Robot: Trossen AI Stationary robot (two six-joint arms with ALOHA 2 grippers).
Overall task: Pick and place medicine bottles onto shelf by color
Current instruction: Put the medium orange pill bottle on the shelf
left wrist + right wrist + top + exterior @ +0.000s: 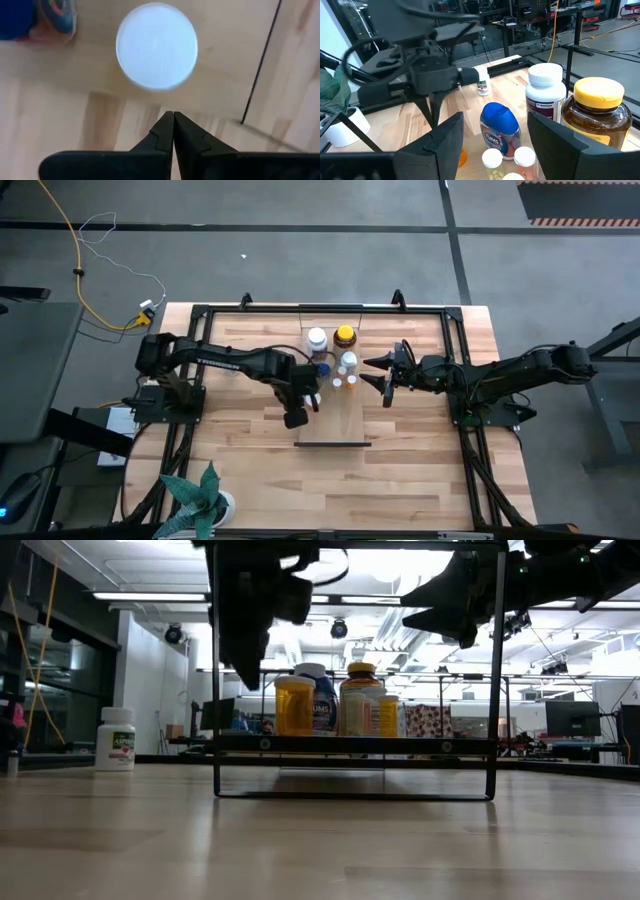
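Left gripper (pixel 173 131) fills the near edge of its wrist view, jaws clenched on nothing, pointing down over a white cap (pixel 156 46). In the high view this gripper (pixel 311 402) sits at about 9 o'clock of the bottle cluster, at the shelf's (pixel 335 425) left edge.

Right gripper (pixel 385 376) waits at 3 o'clock of the cluster, jaws part open, nothing between them, tips aimed at the bottles and just beside them.

Bottles stand bunched on the far end of the shelf: white bottle (pixel 317 340) at 11 o'clock, amber bottle (pixel 345 337) with yellow cap at 1 o'clock, blue-capped bottle (pixel 499 125) in the middle, tiny white-capped ones (pixel 345 380) nearest the shelf's open part. Exact touching between them cannot be told.

Right wrist view shows the white bottle (pixel 546 95) and the amber bottle (pixel 597 112) side by side, with the blue-capped one in front of them.

One more white bottle (pixel 116 739) stands alone on the bench (pixel 420 460), off the shelf, well apart to the left.

Dark strip (pixel 333 444) marks the shelf's near end. Plant (pixel 200 500) at the bench's 7 o'clock corner.
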